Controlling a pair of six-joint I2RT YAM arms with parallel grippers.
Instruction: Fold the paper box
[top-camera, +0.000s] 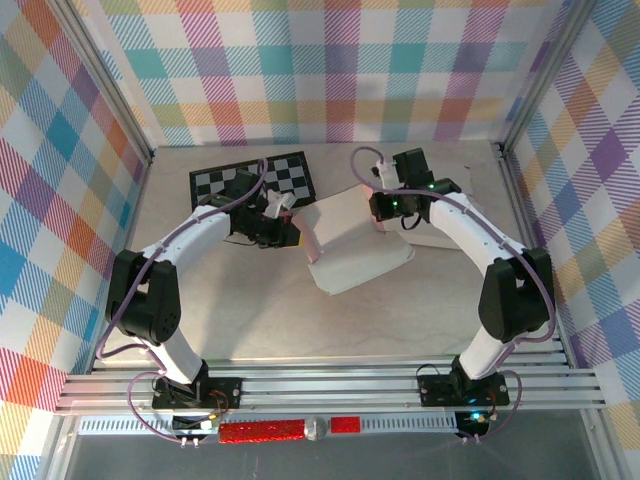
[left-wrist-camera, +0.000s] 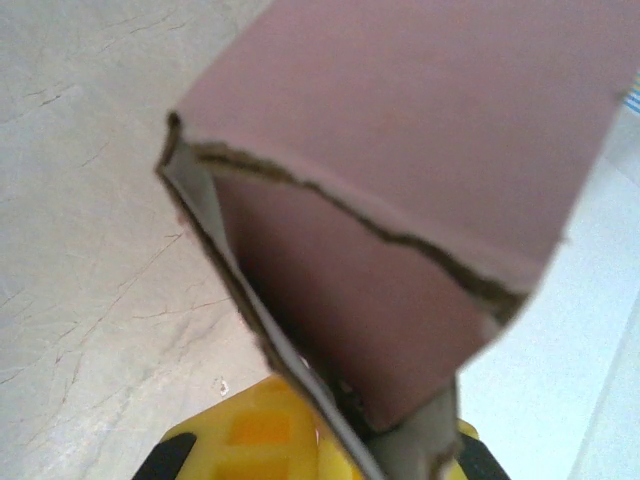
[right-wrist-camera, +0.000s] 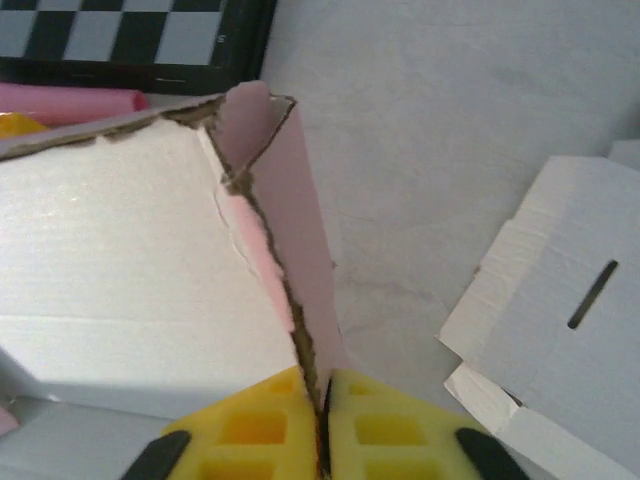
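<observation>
- Pinching the paper box (top-camera: 350, 245) from one side, just right of the checkerboard (top-camera: 255, 180), white base tilted up off the table.
- Keeping the left gripper (top-camera: 283, 228) shut and empty beside the pink flap at the checkerboard side, yellow pads (left-wrist-camera: 250, 438) behind the torn cardboard edge.
- Squeezing the right gripper (top-camera: 381, 216) closed on the opposite pink flap, away from the checkerboard, holding it upright.
- Spotting a slotted white cardboard blank (right-wrist-camera: 560, 330) lying flat, farther right of the checkerboard, beyond the box.
</observation>
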